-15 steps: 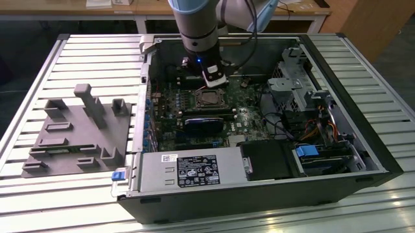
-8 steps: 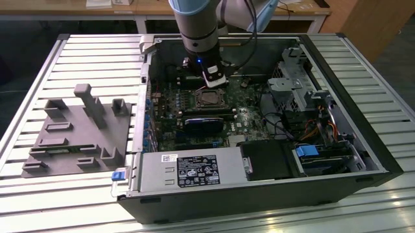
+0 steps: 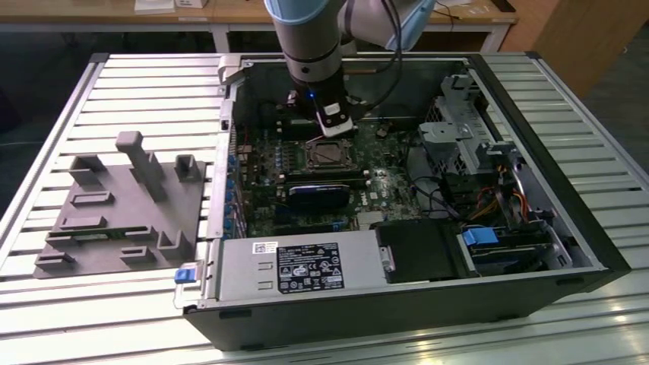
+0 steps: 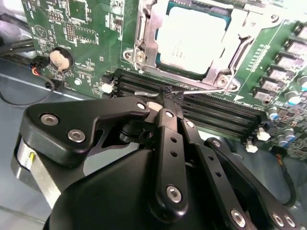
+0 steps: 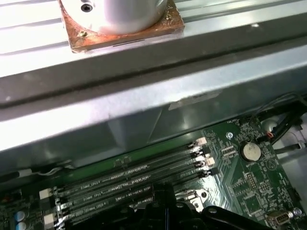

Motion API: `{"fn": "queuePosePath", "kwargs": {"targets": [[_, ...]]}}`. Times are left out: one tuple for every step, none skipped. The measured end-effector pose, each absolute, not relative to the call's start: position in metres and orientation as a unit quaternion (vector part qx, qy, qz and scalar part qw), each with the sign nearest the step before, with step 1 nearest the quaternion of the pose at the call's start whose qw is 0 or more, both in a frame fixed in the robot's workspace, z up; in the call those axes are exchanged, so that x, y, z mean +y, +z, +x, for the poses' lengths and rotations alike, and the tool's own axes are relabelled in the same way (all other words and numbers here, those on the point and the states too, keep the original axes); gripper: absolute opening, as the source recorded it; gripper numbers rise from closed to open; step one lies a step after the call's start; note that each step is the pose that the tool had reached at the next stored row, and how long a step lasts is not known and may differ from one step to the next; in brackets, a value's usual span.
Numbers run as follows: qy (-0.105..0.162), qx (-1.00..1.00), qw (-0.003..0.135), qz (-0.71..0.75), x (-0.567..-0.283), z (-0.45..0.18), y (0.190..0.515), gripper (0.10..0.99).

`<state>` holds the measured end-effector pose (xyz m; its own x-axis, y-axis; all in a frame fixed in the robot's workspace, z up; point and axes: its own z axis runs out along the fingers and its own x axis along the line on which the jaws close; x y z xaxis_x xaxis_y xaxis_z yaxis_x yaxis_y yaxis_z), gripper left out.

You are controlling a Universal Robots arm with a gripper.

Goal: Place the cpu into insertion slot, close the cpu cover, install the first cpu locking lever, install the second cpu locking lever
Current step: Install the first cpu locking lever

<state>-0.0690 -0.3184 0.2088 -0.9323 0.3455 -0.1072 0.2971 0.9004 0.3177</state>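
The slatted metal counter (image 3: 102, 319) carries an open black computer case (image 3: 406, 323) lying on its side. Just beside it, toward the exterior view's left, sits a grey moulded fixture (image 3: 112, 220) with upright posts. Inside the case lie a green motherboard (image 3: 390, 190), a silvery power supply (image 3: 304, 266) along the near wall, and a drive cage (image 3: 457, 141) on the exterior view's right.

The arm reaches down into the case, with the pincer (image 3: 335, 128) just above the insertion slot (image 3: 312, 154). In the second wrist view the cpu (image 4: 196, 40) sits flat in the slot, its pale metal top showing through the window of the cpu cover (image 4: 146, 38), which lies down over it.

The pincer's black fingers (image 4: 169, 98) are drawn together on nothing, close by a thin wire locking lever (image 4: 144, 93). The lever runs along the slot's edge, just beside the rows of dark memory slots (image 4: 216, 115). A round coin cell (image 4: 61, 58) sits on the board, well apart from the slot.
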Motion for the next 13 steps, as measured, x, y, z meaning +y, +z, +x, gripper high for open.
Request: {"fn": "queuePosePath", "kwargs": {"targets": [[0.149,0.971,0.081,0.166,-0.3169,-0.069,0.2083,0.102],[0.147,0.971,0.082,0.167,-0.3157,-0.069,0.2079,0.102],[0.146,0.971,0.083,0.168,-0.315,-0.069,0.2076,0.102],[0.144,0.971,0.084,0.169,-0.3145,-0.069,0.2071,0.102],[0.142,0.971,0.085,0.171,-0.3142,-0.069,0.2067,0.102],[0.141,0.971,0.085,0.172,-0.3141,-0.069,0.2063,0.102],[0.139,0.971,0.086,0.174,-0.314,-0.069,0.2058,0.102],[0.137,0.971,0.087,0.177,-0.3139,-0.069,0.2054,0.102],[0.136,0.97,0.088,0.18,-0.3136,-0.069,0.205,0.102],[0.135,0.97,0.088,0.183,-0.3131,-0.069,0.2044,0.102],[0.134,0.969,0.089,0.185,-0.3126,-0.069,0.2037,0.102],[0.133,0.969,0.09,0.188,-0.3121,-0.069,0.2029,0.102],[0.132,0.969,0.09,0.19,-0.3115,-0.069,0.2021,0.102]]}}
